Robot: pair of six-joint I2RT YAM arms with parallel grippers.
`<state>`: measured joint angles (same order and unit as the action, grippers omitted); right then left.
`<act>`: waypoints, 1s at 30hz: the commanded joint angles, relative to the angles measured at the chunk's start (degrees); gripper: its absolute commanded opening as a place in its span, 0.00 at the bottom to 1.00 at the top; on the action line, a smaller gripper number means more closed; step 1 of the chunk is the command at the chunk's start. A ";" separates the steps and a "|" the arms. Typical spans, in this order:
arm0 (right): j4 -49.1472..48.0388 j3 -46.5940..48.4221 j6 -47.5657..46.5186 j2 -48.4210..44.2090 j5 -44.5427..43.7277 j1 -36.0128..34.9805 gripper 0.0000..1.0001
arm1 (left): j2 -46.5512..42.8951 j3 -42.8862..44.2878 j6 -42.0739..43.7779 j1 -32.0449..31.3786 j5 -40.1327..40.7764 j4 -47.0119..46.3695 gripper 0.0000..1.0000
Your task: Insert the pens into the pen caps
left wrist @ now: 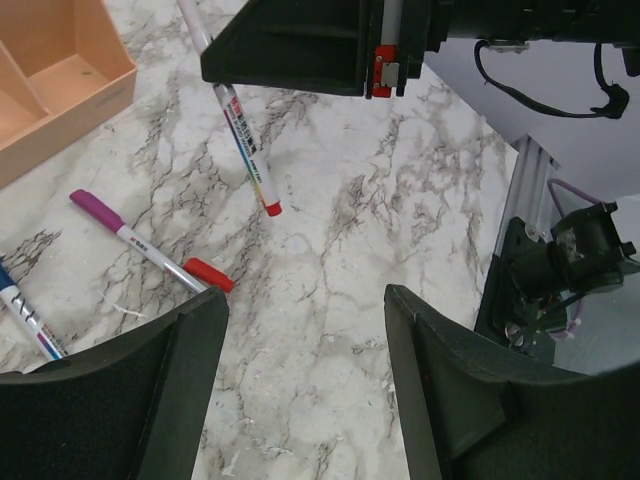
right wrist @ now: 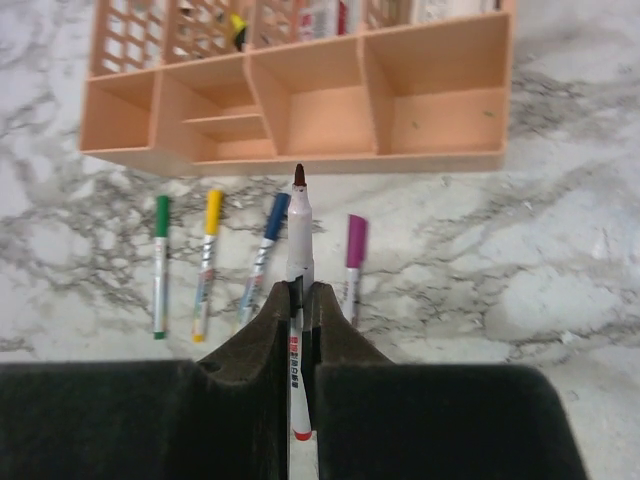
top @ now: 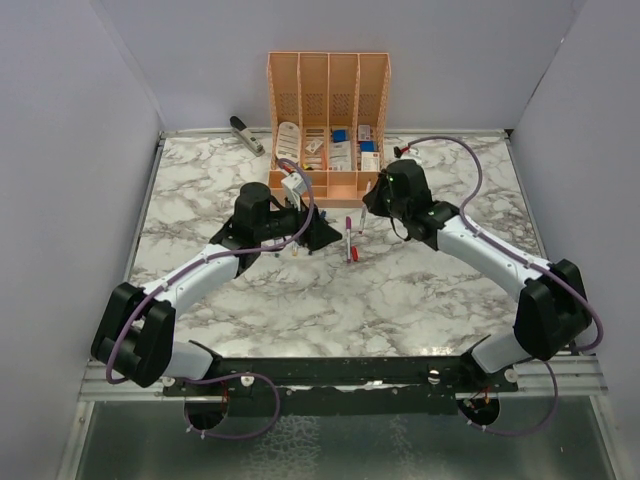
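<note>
Uncapped pen (right wrist: 298, 235) sits clamped in the right end effector (right wrist: 300, 300), jaws closed narrow on the barrel. Its dark reddish tip is bare and points toward the front wall of the orange organiser (right wrist: 300, 160), and the red-marked tail end projects back past the fingers. The pen is off the desk (top: 420, 290), tilted, over the strip in front of the organiser. Red cap (left wrist: 208, 274) lies loose on the desk, on its side, just beside the tail end of the purple-capped pen (right wrist: 352, 265); whether the two touch cannot be told. Three more pens lie roughly parallel on the desk in the same row, caps toward the organiser: green-capped pen (right wrist: 160, 265), yellow-capped pen (right wrist: 208, 260) and blue-capped pen (right wrist: 265, 255). The held pen is between the blue-capped and purple-capped ones in the right wrist view. Left end effector (left wrist: 305, 380) is spread wide and holds nothing, with marbled desk showing between its fingers; the red cap is near its left finger. Grey stapler (top: 245, 133) rests at the far left, beside the organiser.
</note>
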<state>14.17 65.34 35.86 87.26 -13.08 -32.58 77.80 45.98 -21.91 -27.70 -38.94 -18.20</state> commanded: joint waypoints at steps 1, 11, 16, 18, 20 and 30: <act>-13.10 -4.93 -4.01 -5.09 8.05 -0.60 0.01 | 1.44 1.87 -0.99 0.11 -5.22 -3.66 0.67; -25.63 -12.80 -7.31 -11.62 17.47 -0.57 0.01 | 5.87 4.39 -5.00 -0.07 -7.62 -7.27 0.67; -28.80 -13.06 -7.18 -11.70 21.65 -0.57 0.01 | 6.62 4.76 -5.42 -0.16 -7.94 -7.46 0.67; -29.80 -12.96 -6.76 -11.14 23.93 -0.56 0.01 | 6.74 4.89 -5.32 -0.24 -8.04 -7.55 0.67; -31.49 -13.18 -5.96 -10.66 26.03 -0.59 0.01 | 6.96 5.00 -5.33 -0.32 -8.04 -7.56 0.67; -36.33 -14.35 -2.64 -8.20 31.68 -0.64 0.01 | 7.81 5.22 -6.02 -0.42 -5.86 -8.44 0.67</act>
<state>-18.11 52.12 31.40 77.91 14.63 -32.97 84.88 49.28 -27.42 -27.88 -44.80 -24.01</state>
